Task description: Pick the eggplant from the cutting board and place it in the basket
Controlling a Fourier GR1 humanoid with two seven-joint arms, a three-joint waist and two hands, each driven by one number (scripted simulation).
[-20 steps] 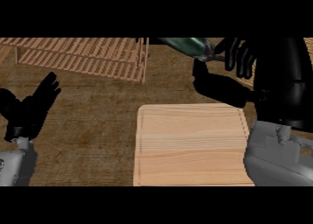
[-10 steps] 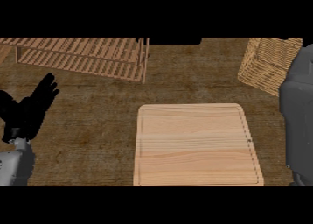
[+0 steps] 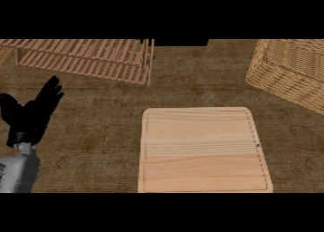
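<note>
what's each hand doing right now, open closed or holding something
Left hand: open, fingers straight, holding nothing, near the view's left edge.
Right hand: not in view, so its state cannot be told.

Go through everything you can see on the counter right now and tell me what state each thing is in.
cutting board: lying flat on the counter, nothing on it
basket: upper right, upright, partly cut off by the view's edge; contents cannot be told
slatted wooden rack: upper left, standing apart from the board
left hand: open, fingers up, resting at the left, holding nothing
right hand: not in view
eggplant: not in view
</note>
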